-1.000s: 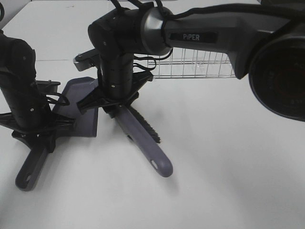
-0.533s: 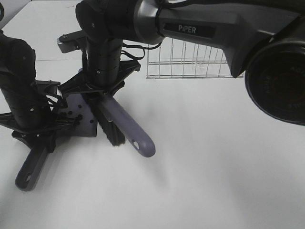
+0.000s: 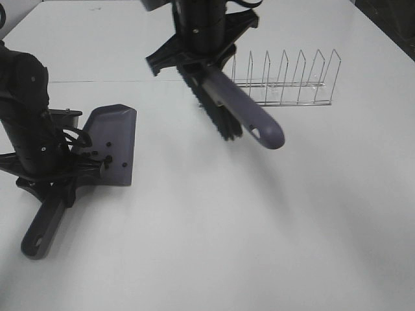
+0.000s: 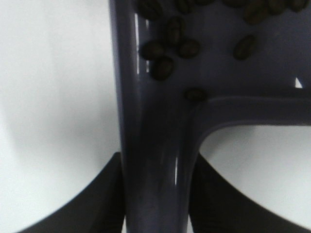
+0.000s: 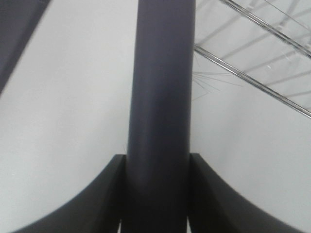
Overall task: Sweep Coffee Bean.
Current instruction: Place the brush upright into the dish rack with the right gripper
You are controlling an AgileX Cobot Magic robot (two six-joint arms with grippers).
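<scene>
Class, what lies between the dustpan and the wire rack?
In the exterior high view, the table is bare between dustpan and wire rack; only the brush, in the right pincer, hangs above it.

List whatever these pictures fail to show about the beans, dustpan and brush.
How many coffee beans there are: the left wrist view's top edge cuts through the pile, and in the high view they are mere specks on the dustpan.
Stray beans on the table: too small to rule in or out from the high view.
Most bristles of the brush up close: hidden in the right wrist view, where only its handle and a few stray bristles show.
</scene>
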